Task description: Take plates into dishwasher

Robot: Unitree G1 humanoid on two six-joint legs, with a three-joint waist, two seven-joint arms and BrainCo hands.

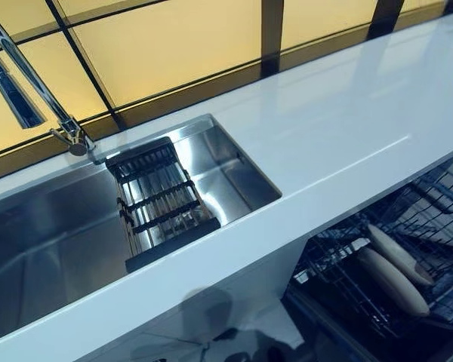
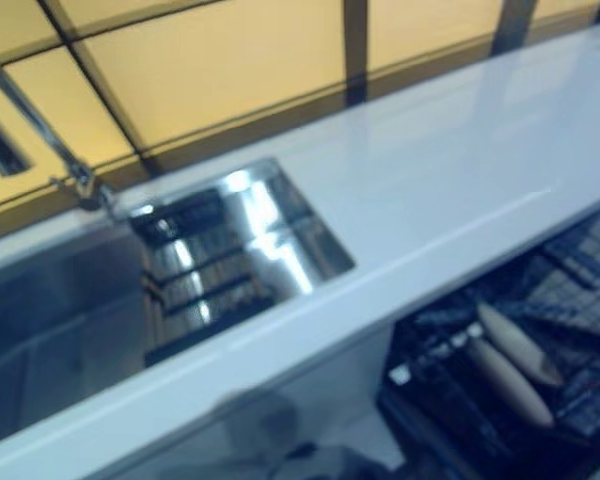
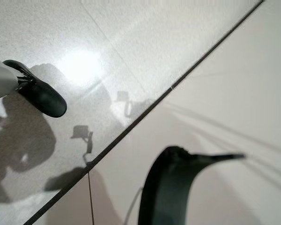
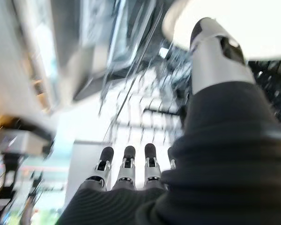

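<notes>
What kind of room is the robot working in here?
Most likely a kitchen. A white countertop holds a steel sink with a tall faucet and a drying rack inside it. Below the counter, an open dishwasher rack already holds plates.

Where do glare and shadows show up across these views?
Left eye view: a pale sheen runs along the counter. Right eye view: bright glints in the sink. Left wrist view: one glare spot on the floor, with dark shadows beside it.
</notes>
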